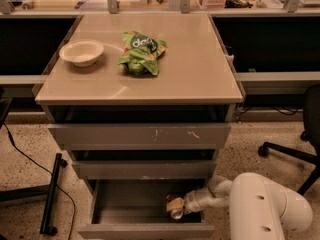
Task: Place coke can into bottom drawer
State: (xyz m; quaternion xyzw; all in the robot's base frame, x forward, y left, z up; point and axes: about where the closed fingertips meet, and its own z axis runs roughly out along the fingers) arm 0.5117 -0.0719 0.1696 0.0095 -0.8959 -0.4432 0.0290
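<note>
The bottom drawer (pixel 145 231) is pulled open, showing its deep grey inside. My gripper (pixel 175 205) reaches into it from the right, near the drawer's right front part. Its tan fingers (pixel 174 203) are opening around the coke can (pixel 176 214). The can is tilted, with its silver top facing forward and a bit of red showing behind the fingers. It is low in the drawer, at or just above the floor; I cannot tell whether it touches. My white arm (pixel 265 209) fills the lower right.
On the cabinet top (pixel 200 79) sit a white bowl (pixel 81 52) at the left and a green snack bag (pixel 141 52) in the middle. The two upper drawers (pixel 140 134) are slightly open. An office chair base (pixel 290 154) stands at the right, a black stand (pixel 52 194) at the left.
</note>
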